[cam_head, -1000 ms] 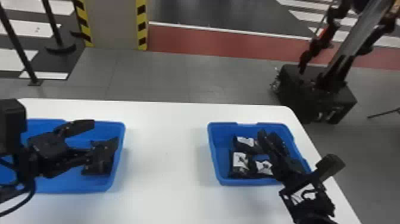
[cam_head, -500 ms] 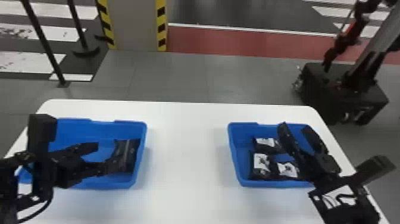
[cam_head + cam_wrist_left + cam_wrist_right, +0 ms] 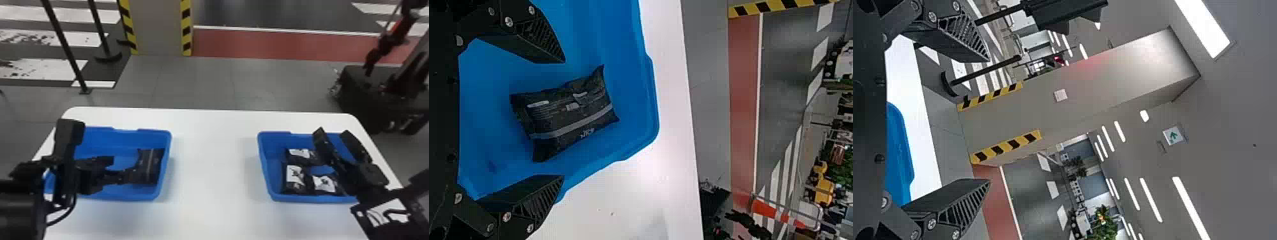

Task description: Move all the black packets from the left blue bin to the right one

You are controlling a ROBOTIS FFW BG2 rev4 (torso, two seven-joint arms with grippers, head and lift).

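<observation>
Left blue bin (image 3: pixel 166 159): the black packet (image 3: pixel 150 166) lies close to the right wall; bare floor is on its left, around the left gripper (image 3: pixel 124 168);
Right blue bin (image 3: pixel 264 159): three black packets (image 3: pixel 294 178) block the left and middle part; the right gripper (image 3: pixel 332 133) covers the right side;
White table (image 3: pixel 217 166): a wide passage lies between the bins, bounded by raised walls

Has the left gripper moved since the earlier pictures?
Yes: the left gripper now sits lower in the head view, farther from the left bin's far rim.
</observation>
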